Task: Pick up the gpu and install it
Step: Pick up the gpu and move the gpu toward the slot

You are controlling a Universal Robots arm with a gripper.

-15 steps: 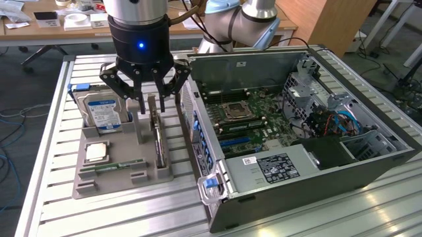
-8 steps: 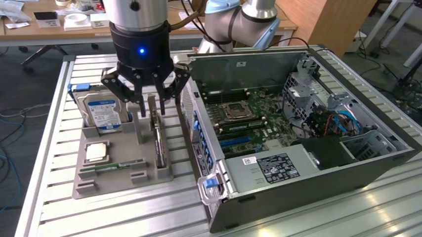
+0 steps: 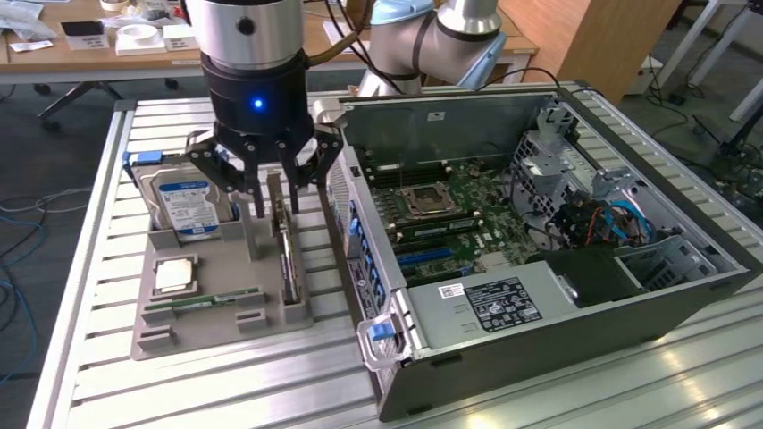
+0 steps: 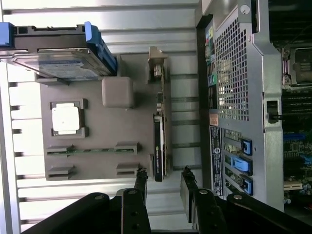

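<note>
1. Confirm the gripper (image 3: 277,198) state: the jaws stand part open and hold nothing.
2. Locate the gpu (image 3: 286,246). It stands on its thin edge in the grey holder tray (image 3: 214,326), along the tray side nearest the computer case (image 3: 560,340). In the exterior view the case lies at 3 o'clock from the card.
3. Note the card's long axis. In the exterior view it runs from 12 o'clock to 6 o'clock, roughly parallel to the case's near wall.
4. Check the governing relation. In the exterior view the gripper hangs over the card's 12 o'clock end, and most of the card lies at 6 o'clock from the fingers. In the wrist view one finger stands on each side of the line of the gpu (image 4: 161,131), so the gripper (image 4: 164,183) closes across the card's thickness, not along its length.
5. Observe the neighbour: the hard drive (image 3: 185,207) stands at 9 o'clock from the gripper, apart from the fingers.
6. Judge the grasp as not yet made; the card sits in its tray slot.
</note>
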